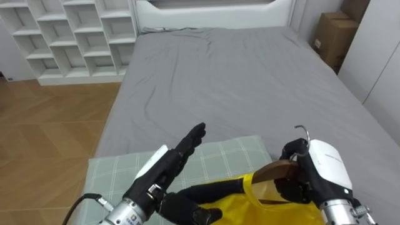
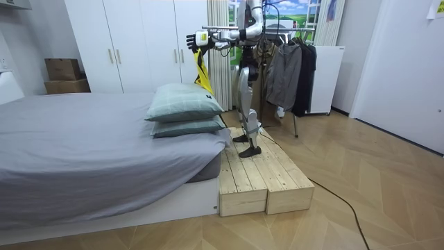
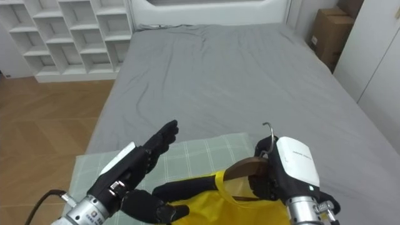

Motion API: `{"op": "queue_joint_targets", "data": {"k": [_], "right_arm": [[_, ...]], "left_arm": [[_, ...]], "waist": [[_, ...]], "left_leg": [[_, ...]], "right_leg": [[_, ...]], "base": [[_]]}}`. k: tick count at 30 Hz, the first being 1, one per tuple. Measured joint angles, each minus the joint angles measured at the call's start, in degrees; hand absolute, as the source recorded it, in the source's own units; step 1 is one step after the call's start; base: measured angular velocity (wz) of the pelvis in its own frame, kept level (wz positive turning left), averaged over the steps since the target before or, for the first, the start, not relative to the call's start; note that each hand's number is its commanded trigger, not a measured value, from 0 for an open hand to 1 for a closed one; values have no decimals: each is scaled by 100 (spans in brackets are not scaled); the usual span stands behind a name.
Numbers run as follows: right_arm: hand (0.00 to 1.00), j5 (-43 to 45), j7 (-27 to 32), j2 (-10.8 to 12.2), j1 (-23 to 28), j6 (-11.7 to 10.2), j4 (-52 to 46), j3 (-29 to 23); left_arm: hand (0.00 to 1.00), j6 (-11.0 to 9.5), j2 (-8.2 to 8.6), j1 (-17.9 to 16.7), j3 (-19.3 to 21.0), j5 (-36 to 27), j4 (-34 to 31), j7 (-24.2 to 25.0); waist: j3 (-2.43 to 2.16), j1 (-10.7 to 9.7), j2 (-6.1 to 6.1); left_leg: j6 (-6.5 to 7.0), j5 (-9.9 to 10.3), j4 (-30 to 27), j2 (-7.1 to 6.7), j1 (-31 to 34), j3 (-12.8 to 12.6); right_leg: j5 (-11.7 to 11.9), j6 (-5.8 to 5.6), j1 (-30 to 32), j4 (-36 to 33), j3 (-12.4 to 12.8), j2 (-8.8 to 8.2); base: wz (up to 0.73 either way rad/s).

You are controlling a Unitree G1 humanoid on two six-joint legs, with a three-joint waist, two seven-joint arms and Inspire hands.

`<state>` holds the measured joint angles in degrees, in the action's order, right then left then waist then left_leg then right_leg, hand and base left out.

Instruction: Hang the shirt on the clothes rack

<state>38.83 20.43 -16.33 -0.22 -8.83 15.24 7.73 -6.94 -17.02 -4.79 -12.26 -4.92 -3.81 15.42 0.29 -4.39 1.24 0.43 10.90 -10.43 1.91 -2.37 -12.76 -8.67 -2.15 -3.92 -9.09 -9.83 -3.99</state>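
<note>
A yellow garment (image 1: 275, 209) hangs on a wooden hanger (image 1: 274, 170) with a metal hook (image 1: 302, 131). My right hand (image 1: 315, 172) is shut on the hanger at the lower right. My left hand (image 1: 172, 165) reaches in from the lower left with straight fingers, open, its thumb beside the garment's left edge. In the room view I stand on a wooden platform (image 2: 257, 173) at the bed's foot end, both arms raised, with the yellow garment (image 2: 202, 73) dangling from my hands above the pillows.
A grey bed (image 1: 250, 75) stretches ahead, with a green checked pillow (image 1: 225, 156) under my hands. White cube shelves (image 1: 62, 37) stand at the far left and a cardboard box (image 1: 334, 34) at the far right. Behind me, a clothes rack (image 2: 291, 69) holds dark clothes.
</note>
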Motion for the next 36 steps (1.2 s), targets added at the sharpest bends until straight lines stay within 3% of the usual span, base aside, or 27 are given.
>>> {"op": "queue_joint_targets", "data": {"k": [8,13,17,19,20,21,23,24,28,31,34,36], "right_arm": [[100,22,1,6,247,7,0,-257],[100,23,2,25,256,7,1,-270],[100,17,1,40,348,-3,18,-268],[100,20,1,40,378,-2,21,-266],[100,20,1,39,377,-9,39,-260],[100,16,13,37,375,-37,99,-264],[100,7,26,46,365,-53,238,-261],[100,-10,27,62,365,-51,307,-254],[100,-24,32,113,366,-46,389,-222],[100,-28,33,173,366,-52,419,-222],[100,-16,4,240,346,-71,354,-222],[100,44,-156,329,346,-131,287,-223]], "left_arm": [[0,1,2,-32,124,-13,164,-4],[0,0,18,-40,117,7,383,-4],[0,1,57,-140,92,62,486,-11],[0,2,56,-252,91,61,501,-25],[0,2,52,-308,92,59,502,-30],[0,3,59,-332,92,62,501,-33],[0,7,66,-334,88,57,499,-56],[0,9,70,-332,89,61,498,-92],[0,71,160,-245,91,50,499,-100],[0,72,249,-186,85,-7,498,-111],[0,75,207,-202,70,-2,499,-192],[0,83,197,-215,104,-2,507,-253]], "waist": [[0,-148,0],[45,-237,-84],[47,-124,-162],[52,-37,-170],[54,63,-191],[51,117,-205],[47,166,-221],[46,161,-224],[56,105,-267],[47,47,-265],[32,-11,-238],[30,-16,-230]], "left_leg": [[1,0,-2,-38,-38,-136],[39,20,-61,-32,-38,-325],[96,60,-98,77,-50,-754],[104,97,-96,126,-106,-1043],[94,126,-99,161,-154,-1271],[78,198,-170,225,-170,-1459],[43,371,-409,367,-148,-1707],[19,450,-547,440,-138,-1803],[-30,551,-696,549,-200,-2070],[-114,733,-973,738,-234,-2245],[-232,898,-1295,982,-240,-2510],[-379,1026,-1732,1266,-331,-2774]], "right_leg": [[-1,-3,13,-73,35,-65],[-1,-14,155,-211,172,-91],[1,-11,477,-501,272,-83],[24,22,646,-657,105,-122],[49,61,762,-784,-220,-208],[76,103,845,-885,-581,-312],[112,163,947,-1027,-1014,-409],[119,192,982,-1096,-1109,-412],[121,260,1013,-1098,-1076,-347],[67,325,1051,-1109,-996,-218],[-19,423,1168,-1226,-895,-32],[-142,553,1204,-1398,-925,94]], "base": [[-4],[-18],[-49],[-85],[-98],[-98],[-78],[-62],[-41],[-37],[-51],[-75]]}}
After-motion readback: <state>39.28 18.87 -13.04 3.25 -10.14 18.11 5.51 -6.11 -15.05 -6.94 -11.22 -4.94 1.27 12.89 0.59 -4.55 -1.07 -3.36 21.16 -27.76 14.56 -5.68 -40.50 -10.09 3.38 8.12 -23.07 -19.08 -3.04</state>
